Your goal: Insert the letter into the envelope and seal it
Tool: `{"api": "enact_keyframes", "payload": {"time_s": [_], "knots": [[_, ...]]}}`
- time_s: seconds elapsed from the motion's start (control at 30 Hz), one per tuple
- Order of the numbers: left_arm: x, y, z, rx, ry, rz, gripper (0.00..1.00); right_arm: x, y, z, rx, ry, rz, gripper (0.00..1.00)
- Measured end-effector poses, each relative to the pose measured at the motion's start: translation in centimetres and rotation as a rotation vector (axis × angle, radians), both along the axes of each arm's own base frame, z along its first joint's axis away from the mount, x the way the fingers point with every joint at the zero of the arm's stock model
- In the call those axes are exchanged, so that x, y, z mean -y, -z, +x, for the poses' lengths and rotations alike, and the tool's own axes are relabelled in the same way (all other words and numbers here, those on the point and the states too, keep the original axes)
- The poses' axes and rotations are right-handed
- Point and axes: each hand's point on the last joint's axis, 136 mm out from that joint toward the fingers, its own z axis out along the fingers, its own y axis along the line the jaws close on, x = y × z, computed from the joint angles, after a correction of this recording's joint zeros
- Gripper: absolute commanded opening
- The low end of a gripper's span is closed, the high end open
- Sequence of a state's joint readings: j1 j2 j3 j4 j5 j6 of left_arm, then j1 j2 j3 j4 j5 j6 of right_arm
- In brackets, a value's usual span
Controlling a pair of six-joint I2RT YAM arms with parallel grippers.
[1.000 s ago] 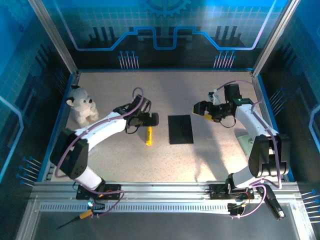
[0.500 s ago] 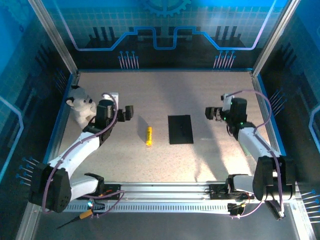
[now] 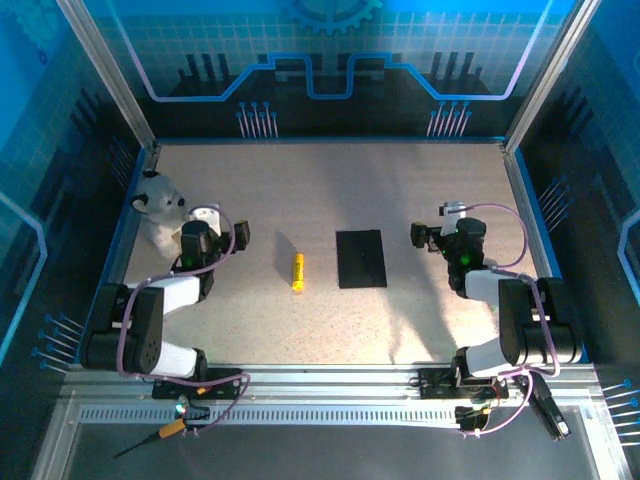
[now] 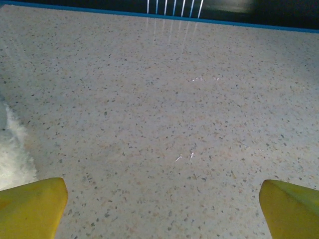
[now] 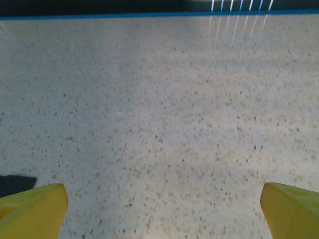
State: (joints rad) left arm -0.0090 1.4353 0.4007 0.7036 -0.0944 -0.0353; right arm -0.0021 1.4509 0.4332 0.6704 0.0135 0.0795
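The black envelope (image 3: 361, 258) lies flat in the middle of the table, and its dark corner (image 5: 14, 183) peeks in at the lower left of the right wrist view. The letter is out of view. My left gripper (image 3: 215, 238) sits low at the left, beside the plush toy, open, its yellow fingertips (image 4: 35, 204) wide apart over bare table. My right gripper (image 3: 445, 236) is low at the right of the envelope, apart from it. It is open too, with nothing between its fingertips (image 5: 291, 206).
A small yellow stick (image 3: 297, 271) lies left of the envelope. A white plush dog (image 3: 160, 208) stands at the left edge, its fur (image 4: 12, 154) close to my left finger. Blue-edged walls (image 3: 320, 141) ring the speckled table (image 3: 330, 190).
Both arms have drawn back from the middle and folded low toward their own sides. The envelope and the yellow stick have not moved, and both grippers stay open.
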Motion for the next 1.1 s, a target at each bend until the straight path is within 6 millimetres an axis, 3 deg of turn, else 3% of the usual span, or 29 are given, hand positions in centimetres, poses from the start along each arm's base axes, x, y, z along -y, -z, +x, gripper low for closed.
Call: {"api": "enact_keyframes", "payload": {"time_s": [0.1,0.2,0.43,1.1], "knots": [[0.1,1.7,-0.2,0.003,0.013,0.005,0.99,0.0,-0.1,0.0,0.067,-0.002,-0.006,1.00],[0.2,2.8,-0.4,-0.010,0.025,0.004,0.99,0.0,2.0,-1.1,0.026,-0.001,-0.011,1.00],[0.3,1.4,0.5,0.032,0.030,0.002,0.99,-0.2,1.5,-0.8,0.057,-0.014,-0.013,1.00],[0.3,1.4,0.5,0.033,0.030,0.002,0.99,0.2,0.3,-0.4,0.110,0.008,-0.027,1.00]]}}
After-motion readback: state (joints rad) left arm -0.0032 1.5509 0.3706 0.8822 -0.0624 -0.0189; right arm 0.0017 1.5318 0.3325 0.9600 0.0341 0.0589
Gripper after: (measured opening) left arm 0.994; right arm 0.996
